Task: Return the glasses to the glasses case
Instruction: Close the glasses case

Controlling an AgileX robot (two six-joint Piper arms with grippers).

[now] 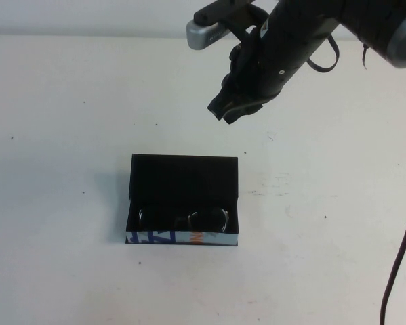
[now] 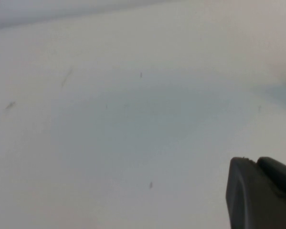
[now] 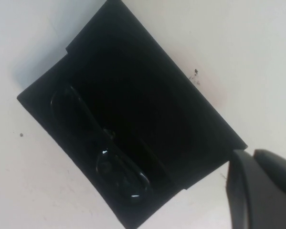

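Observation:
The glasses case (image 1: 184,175) lies open in the middle of the white table, its blue, white and orange front strip facing me. The dark-rimmed glasses (image 1: 182,218) lie inside it, along the front wall. In the right wrist view the case (image 3: 152,90) and the glasses (image 3: 102,143) show from above. My right gripper (image 1: 228,107) hangs in the air behind and to the right of the case, shut and empty; it also shows in the right wrist view (image 3: 251,155). My left gripper (image 2: 255,161) is shut and empty over bare table, and is out of the high view.
The white table (image 1: 67,135) spreads all round the case, with a few small dark marks (image 1: 270,135). A black cable (image 1: 400,257) hangs down at the right edge.

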